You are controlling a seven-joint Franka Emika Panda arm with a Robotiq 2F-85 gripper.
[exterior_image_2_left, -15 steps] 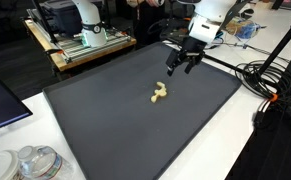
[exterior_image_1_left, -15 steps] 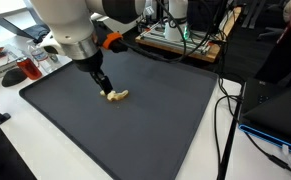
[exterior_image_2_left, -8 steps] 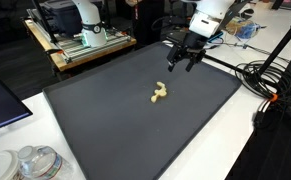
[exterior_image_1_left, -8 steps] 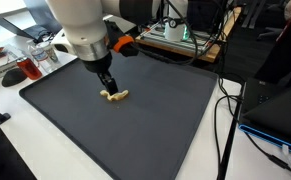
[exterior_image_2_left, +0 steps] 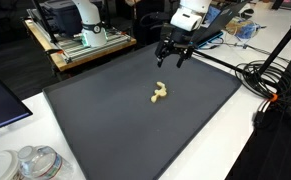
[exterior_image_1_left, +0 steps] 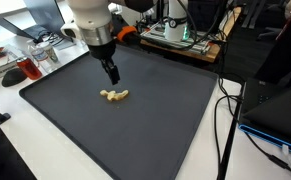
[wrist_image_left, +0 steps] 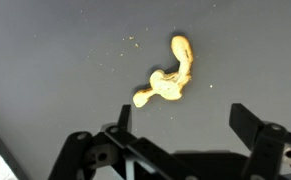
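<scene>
A small yellow-tan curled piece, like a peanut shell or bit of food, lies on the dark grey mat; it also shows in the other exterior view and in the wrist view. My gripper hangs above the mat, raised and a little beyond the piece; it also shows in an exterior view. In the wrist view the gripper is open and empty, its fingers wide apart, with the piece lying ahead of them.
A white table borders the mat. Red items and a glass stand at one corner, a cart with electronics sits behind, cables trail along one side, and clear containers are near the front.
My gripper has risen and moved away from the yellow piece toward the far side of the mat. The piece has stayed where it lay.
</scene>
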